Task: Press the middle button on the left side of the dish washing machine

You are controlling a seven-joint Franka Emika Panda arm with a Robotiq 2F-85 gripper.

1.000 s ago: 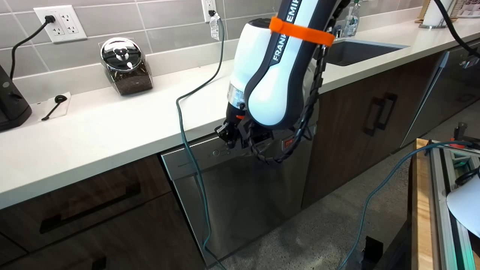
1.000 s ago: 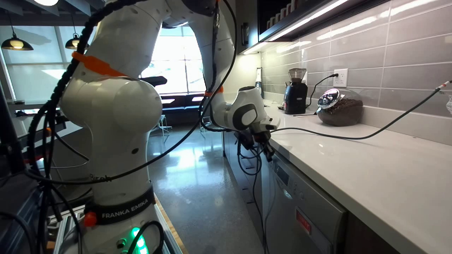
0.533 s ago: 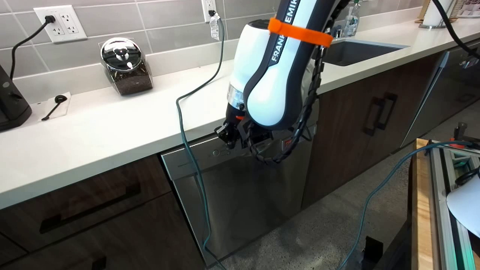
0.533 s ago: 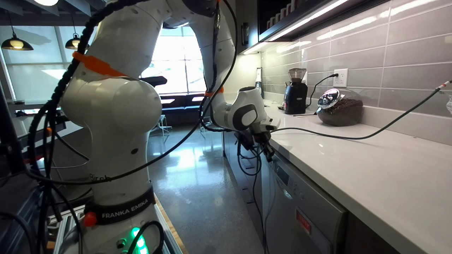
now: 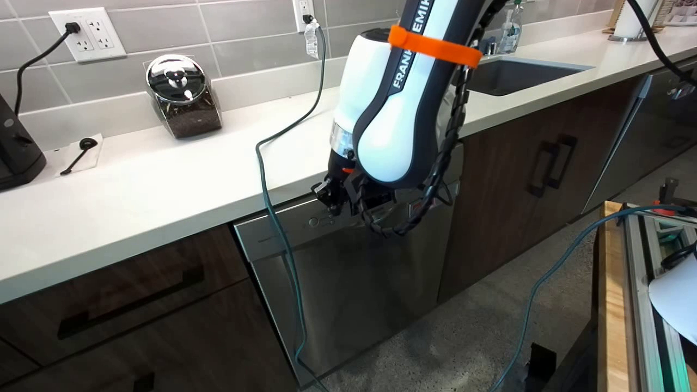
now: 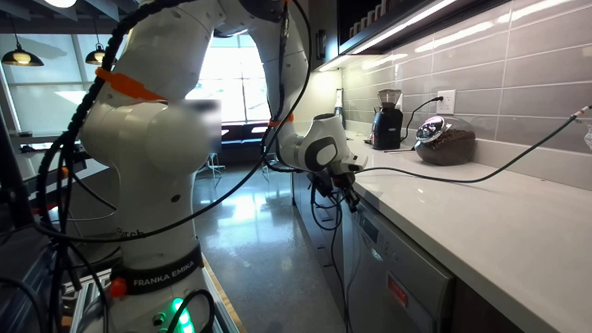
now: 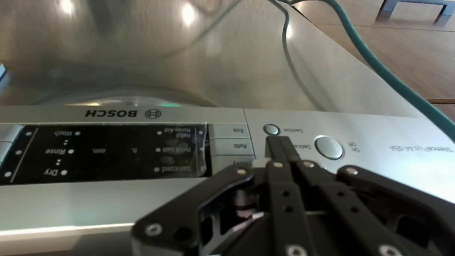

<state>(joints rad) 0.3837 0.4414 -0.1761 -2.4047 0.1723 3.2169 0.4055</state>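
The dish washing machine (image 5: 359, 294) stands under the pale counter (image 5: 136, 207), its brushed steel front set between dark wood cabinet fronts (image 5: 506, 218). In an exterior view a red sticker (image 6: 397, 289) shows on its upper part. The arm (image 5: 403, 120) slopes down to the counter's front edge, and the gripper (image 7: 282, 145) hangs there at the top control strip (image 7: 106, 202). Its 2 fingers (image 7: 275, 153) are pressed together, side by side.

In the wrist view the lettering stands upside down. The fingertips overlap the strip between a column of 3 flat keys, the Eco key (image 7: 227, 131), the Auto key (image 7: 227, 146) and the Heavy key (image 7: 224, 163), and the round On/Off button (image 7: 328, 147). The Sanitize button (image 7: 272, 129) shows just beside the tips. I cannot tell from here whether they touch the steel. A dark display (image 7: 113, 153) adjoins the keys.

A teal cable (image 5: 291, 256) hangs in front of the machine, and a clear jar (image 6: 451, 141) with dark contents sits on the counter near the tiled wall (image 6: 471, 69).
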